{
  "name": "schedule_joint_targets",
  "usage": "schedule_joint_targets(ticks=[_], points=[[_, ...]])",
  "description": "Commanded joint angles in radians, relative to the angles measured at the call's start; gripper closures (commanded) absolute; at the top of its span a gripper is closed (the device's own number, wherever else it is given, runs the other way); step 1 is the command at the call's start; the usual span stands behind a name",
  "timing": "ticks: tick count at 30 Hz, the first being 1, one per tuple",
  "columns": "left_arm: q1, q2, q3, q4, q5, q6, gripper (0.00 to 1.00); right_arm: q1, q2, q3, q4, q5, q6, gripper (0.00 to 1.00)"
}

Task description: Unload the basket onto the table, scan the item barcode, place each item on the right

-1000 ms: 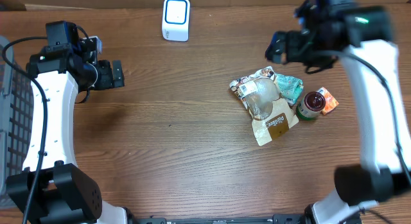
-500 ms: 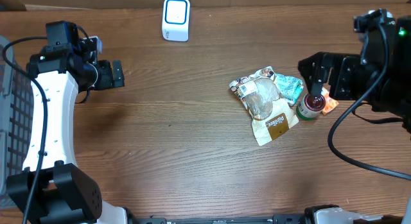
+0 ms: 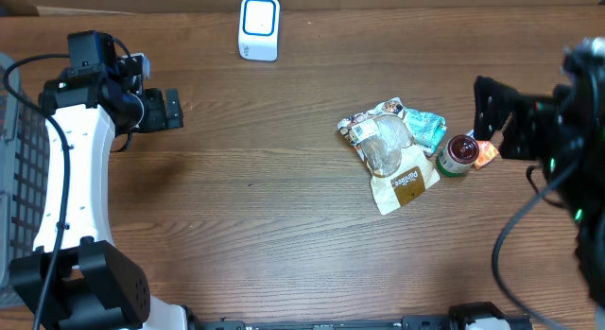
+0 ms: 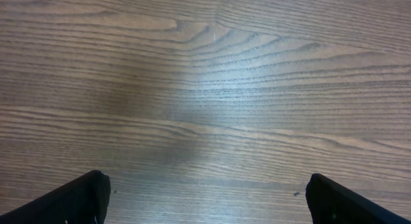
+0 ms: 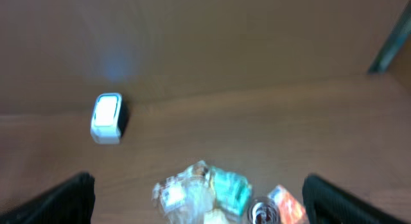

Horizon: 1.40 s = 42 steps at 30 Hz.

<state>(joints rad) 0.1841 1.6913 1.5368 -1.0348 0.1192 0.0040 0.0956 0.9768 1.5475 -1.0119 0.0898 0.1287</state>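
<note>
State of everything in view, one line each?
left fingers, open, empty, over bare wood
right fingers, open, empty, raised
scanner, at far edge, untouched
snack packets, heaped, overlapping
jar, upright, touching the heap
orange packet, flat, beside jar

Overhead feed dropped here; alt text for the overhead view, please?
Crumpled snack packets and a small round dark-red jar lie right of centre on the brown wooden table, the open right pincer raised high above the table. A white, blue-faced box scanner sits at the far edge; the left pincer hangs open at far left.
</note>
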Motion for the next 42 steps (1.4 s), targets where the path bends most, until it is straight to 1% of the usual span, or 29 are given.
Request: schedule_joint_targets(ticks=[1, 6, 11, 14, 19, 25, 32, 37, 42], points=[[0.005, -0.011, 0.014, 0.0, 0.005, 0.019, 0.0, -0.033, -0.146, -0.256, 0.162, 0.021, -0.004, 0.0], [0.005, -0.011, 0.014, 0.0, 0.004, 0.019, 0.0, -0.073, -0.394, -0.666, 0.49, -0.005, -0.001, 0.0], [0.005, -0.011, 0.014, 0.0, 0.005, 0.018, 0.0, -0.079, -0.621, -1.016, 0.764, -0.004, -0.002, 0.0], [0.005, -0.011, 0.014, 0.0, 0.005, 0.018, 0.0, -0.079, -0.74, -1.187, 0.89, -0.001, -0.002, 0.0], [0.005, -0.011, 0.014, 0.0, 0.005, 0.019, 0.0, -0.076, -0.895, -1.415, 1.002, -0.007, 0.002, 0.0], [0.005, -0.011, 0.014, -0.001, 0.005, 0.019, 0.0, -0.076, -0.975, -1.54, 1.036, -0.051, 0.003, 0.0], [0.005, -0.011, 0.014, 0.0, 0.005, 0.019, 0.0, -0.075, -0.974, -1.54, 1.012, -0.069, 0.002, 0.0], [0.005, -0.011, 0.014, -0.001, 0.005, 0.018, 0.0, -0.075, -0.974, -1.539, 0.927, -0.069, 0.002, 0.0], [0.005, -0.011, 0.014, 0.0, 0.004, 0.019, 0.01, -0.075, -0.971, -1.539, 0.93, -0.069, 0.002, 0.0]])
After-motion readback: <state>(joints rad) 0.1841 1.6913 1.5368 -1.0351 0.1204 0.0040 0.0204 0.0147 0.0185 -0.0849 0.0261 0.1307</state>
